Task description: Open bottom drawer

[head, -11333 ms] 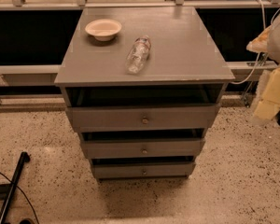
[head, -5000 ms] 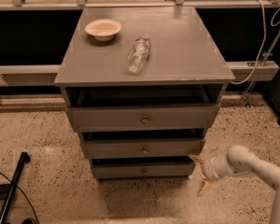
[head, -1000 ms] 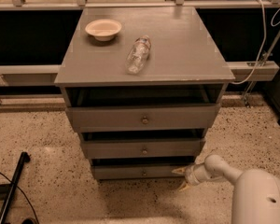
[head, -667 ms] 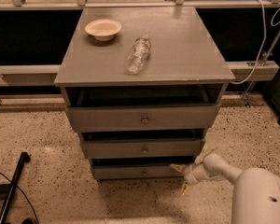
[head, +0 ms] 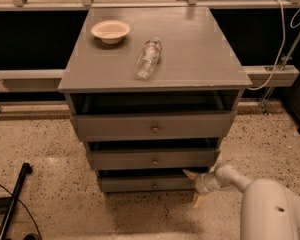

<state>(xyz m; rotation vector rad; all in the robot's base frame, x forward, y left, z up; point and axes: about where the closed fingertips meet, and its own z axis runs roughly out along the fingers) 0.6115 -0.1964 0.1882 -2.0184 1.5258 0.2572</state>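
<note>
The bottom drawer (head: 140, 183) is the narrowest grey front of the cabinet, lowest of three, with a small round knob (head: 154, 185) at its middle. It stands a little way out, like the two above it. My gripper (head: 194, 187) is at the drawer's right end, low near the floor, on a white arm (head: 262, 204) coming from the lower right. Its two cream fingers are spread apart: one (head: 190, 174) touches the drawer's upper right corner, the other (head: 197, 199) points down to the floor. It holds nothing.
The middle drawer (head: 152, 159) and top drawer (head: 150, 126) sit above. On the cabinet top (head: 200, 54) are a cream bowl (head: 110, 31) and a plastic bottle (head: 148, 58) lying down. A black pole (head: 12, 199) lies on the speckled floor at the left. A cable (head: 280, 44) hangs at the right.
The gripper has moved down to the bottom drawer's right end. The drawers, bowl and bottle have not moved.
</note>
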